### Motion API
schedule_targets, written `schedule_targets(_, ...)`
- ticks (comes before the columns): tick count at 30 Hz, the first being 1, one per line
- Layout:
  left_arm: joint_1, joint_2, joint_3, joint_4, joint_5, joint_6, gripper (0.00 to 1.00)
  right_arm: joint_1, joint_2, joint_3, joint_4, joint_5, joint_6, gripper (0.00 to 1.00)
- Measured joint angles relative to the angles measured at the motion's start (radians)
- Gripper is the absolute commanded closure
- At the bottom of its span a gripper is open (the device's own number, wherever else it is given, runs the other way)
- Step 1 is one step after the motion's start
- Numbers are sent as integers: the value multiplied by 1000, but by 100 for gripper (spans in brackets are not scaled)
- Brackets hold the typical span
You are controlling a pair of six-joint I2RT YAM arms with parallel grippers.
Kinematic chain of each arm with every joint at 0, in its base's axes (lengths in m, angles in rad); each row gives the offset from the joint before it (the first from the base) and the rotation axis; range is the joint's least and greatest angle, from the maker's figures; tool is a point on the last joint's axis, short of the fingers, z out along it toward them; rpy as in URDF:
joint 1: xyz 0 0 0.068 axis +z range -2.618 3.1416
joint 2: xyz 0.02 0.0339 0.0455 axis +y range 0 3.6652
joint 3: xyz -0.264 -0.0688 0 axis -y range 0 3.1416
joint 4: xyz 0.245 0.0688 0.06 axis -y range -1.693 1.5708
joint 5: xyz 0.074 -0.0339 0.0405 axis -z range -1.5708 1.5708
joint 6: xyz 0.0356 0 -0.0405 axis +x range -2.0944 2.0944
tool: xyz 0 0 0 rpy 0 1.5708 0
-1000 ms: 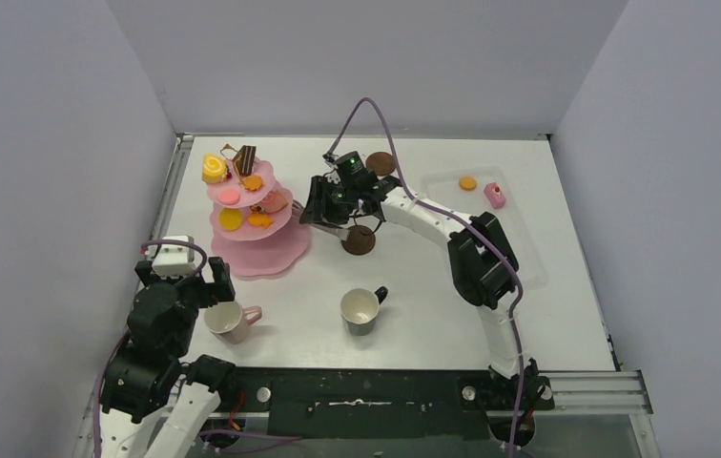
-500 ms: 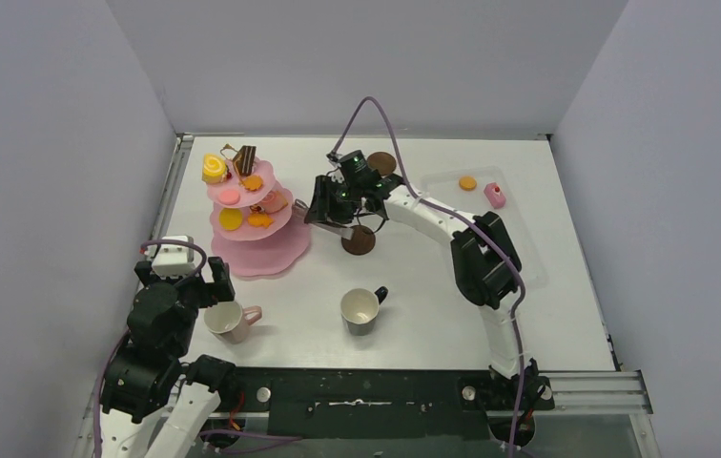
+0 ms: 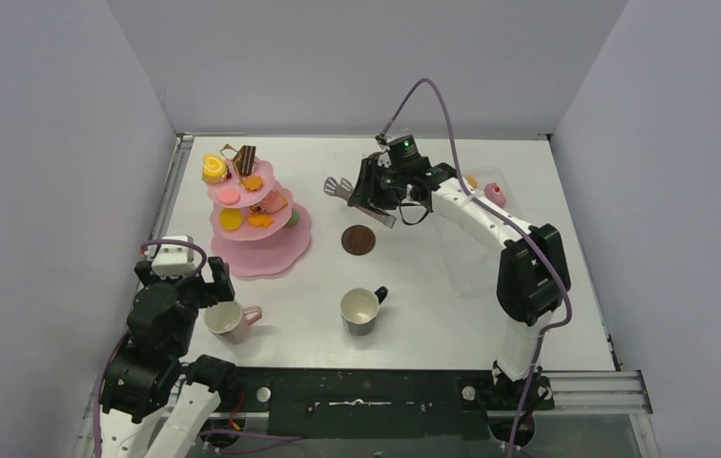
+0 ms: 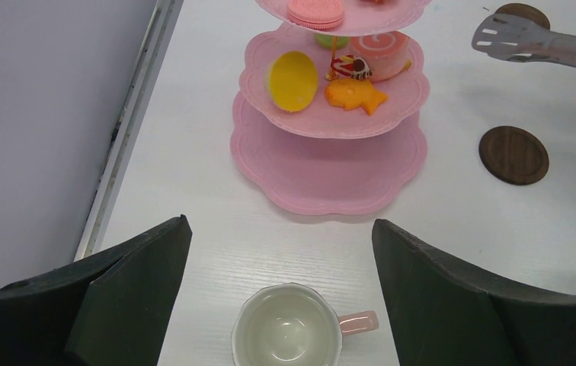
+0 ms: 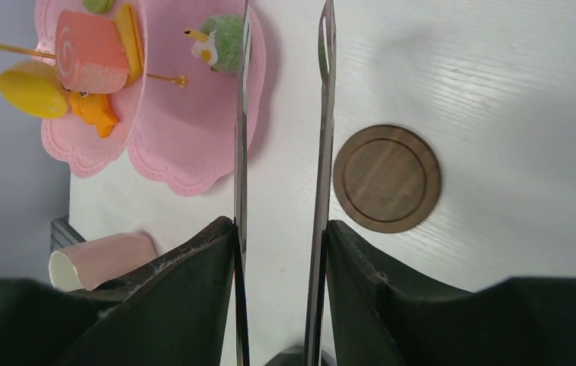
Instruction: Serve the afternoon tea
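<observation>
Brown coaster (image 5: 388,179) lies flat below and just beside the tongs (image 4: 529,42) we clamp in our right gripper (image 5: 279,236), blades pointing ahead; that arm is nearer.

I see a pink stand (image 4: 331,175) carrying yellow, orange, pink and green pastries (image 4: 292,80). The coaster (image 5: 386,178) is dark brown, ringed by a groove. The pink mug (image 4: 289,335) and the black mug (image 3: 361,311) are pale inside. The tongs (image 4: 529,42) are silver, the table (image 3: 433,305) white.

At left rear, pink three-tier scalloped stand (image 3: 285,250); round brown coaster (image 3: 358,239) to its right; long metal tongs (image 3: 342,189) behind coaster; black mug (image 3: 360,310) before coaster; pink mug (image 3: 231,322) before stand.
</observation>
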Motion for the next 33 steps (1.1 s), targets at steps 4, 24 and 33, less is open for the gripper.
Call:
schedule_targets(4,1,0,0,0,0,0,12,-40,-65,-4,-75,66,-58,55)
schedule_targets(24,2,0,0,0,5,0,12,-331,-212,-33,-405,562,-361,52)
schedule_targets(33,2,0,0,0,5,0,12,-473,-229,-72,-409,572,-417,51)
